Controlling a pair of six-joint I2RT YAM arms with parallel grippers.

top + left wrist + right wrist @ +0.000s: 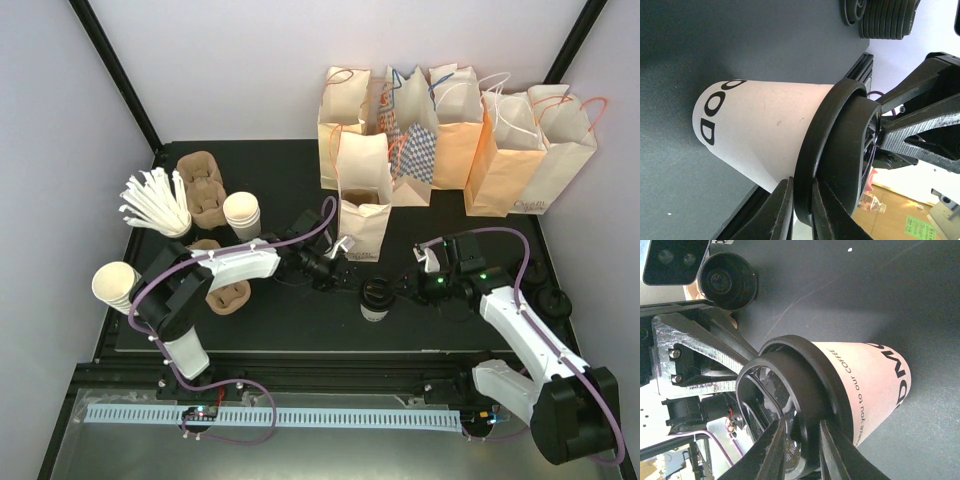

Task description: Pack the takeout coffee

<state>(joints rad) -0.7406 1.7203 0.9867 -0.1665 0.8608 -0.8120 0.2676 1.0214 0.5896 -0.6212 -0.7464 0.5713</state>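
The takeout coffee (376, 298) stands upright near the table's front edge, a white cup with dark lettering and a black lid. In the left wrist view my left gripper (802, 186) is shut on the rim of the lid (840, 150), with the cup's white side (765, 130) beyond it. In the right wrist view my right gripper (802, 429) is opening at the lid's raised edge (800, 385), beside the printed cup wall (865, 385). From above, the left gripper (350, 282) meets the cup from the left and the right gripper (400, 290) from the right.
A small open paper bag (363, 225) stands just behind the cup, and a row of taller bags (440, 130) lines the back. Brown pulp carriers (200, 185), cream cups (242, 212) and white wrapped sticks (155, 205) sit at the left. Spare black lids (550, 290) lie at the right.
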